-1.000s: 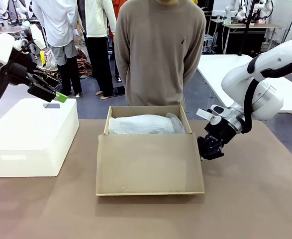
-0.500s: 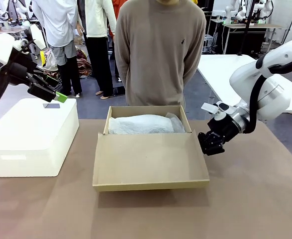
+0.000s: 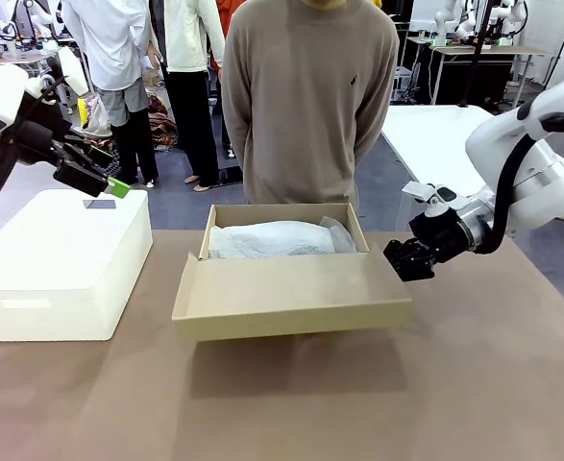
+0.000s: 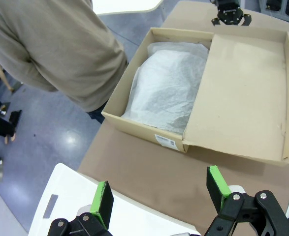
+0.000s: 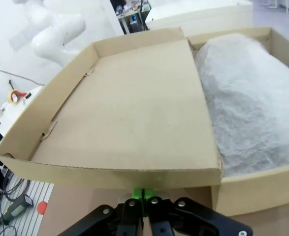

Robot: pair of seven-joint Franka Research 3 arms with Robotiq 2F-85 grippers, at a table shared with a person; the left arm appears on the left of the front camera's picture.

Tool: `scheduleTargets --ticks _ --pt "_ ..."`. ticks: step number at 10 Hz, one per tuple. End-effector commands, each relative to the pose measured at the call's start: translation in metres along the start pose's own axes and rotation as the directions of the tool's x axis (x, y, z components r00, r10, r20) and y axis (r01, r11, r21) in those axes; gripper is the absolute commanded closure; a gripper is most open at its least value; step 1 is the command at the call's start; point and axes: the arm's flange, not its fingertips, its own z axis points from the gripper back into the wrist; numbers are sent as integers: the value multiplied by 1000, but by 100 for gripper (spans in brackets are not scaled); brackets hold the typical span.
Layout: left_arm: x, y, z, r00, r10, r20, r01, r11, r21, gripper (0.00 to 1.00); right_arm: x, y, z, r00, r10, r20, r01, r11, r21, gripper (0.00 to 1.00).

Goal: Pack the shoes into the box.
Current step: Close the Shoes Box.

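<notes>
Presently, box (image 3: 208,235) flap lid (image 3: 291,293): long axis across mid-frame, right end beside right gripper (image 3: 403,263), jaws pressed together; left gripper (image 3: 107,171), jaws wide, far upper left.

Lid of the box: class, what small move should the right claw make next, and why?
Probably raise the lid higher and swing it toward the person, over the box. The shut right claw sits low against the lid's right edge. The lid hangs off the table, near level, and the box stands open with tissue mounded inside.
</notes>
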Motion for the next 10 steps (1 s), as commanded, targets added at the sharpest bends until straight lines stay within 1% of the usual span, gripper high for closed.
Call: scheduleTargets --ticks 1,2,3,7,8,10 --pt "-2 1 0 1000 -11 12 11 1000 -11 0 8 10 2 996 -36 80 40 998 -53 100" --pt "-2 1 0 1000 -11 12 11 1000 -11 0 12 10 5 994 -45 101 53 996 -74 100" --pt "-2 1 0 1000 -11 12 11 1000 -11 0 17 11 7 991 -61 119 75 990 -119 100" --pt "-2 1 0 1000 -11 12 11 1000 -11 0 31 9 15 976 -96 194 129 977 -167 100" --pt "-2 1 0 1000 -11 12 11 1000 -11 0 34 6 17 969 -110 220 152 971 -183 100" --pt "-2 1 0 1000 -11 12 11 1000 -11 0 38 0 19 961 -138 241 197 950 -242 100"
